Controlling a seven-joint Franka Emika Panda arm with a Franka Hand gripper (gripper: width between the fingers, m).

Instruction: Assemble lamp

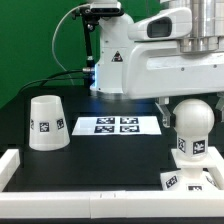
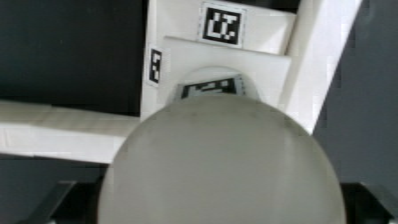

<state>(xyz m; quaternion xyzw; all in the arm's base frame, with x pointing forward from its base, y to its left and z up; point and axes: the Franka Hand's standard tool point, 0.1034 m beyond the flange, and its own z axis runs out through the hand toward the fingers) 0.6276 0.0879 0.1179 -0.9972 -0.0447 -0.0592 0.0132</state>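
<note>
Jaws (image 2: 205,205) around bulb (image 1: 191,117) on base (image 1: 190,152)

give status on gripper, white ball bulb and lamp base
Gripper around smooth white ball bulb, jaw state unclear. Bulb upright on angular white base block. White cone shade stands apart at the exterior view's left. Nothing blocking.

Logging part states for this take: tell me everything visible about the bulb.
The bulb is a smooth, matte white ball, plastic by its look, with black-and-white tags around its neck. It sits upright on top of the angular base block at the exterior view's right, directly under the arm. In the wrist view it fills the foreground. Whether the gripper holds it cannot be told.
</note>
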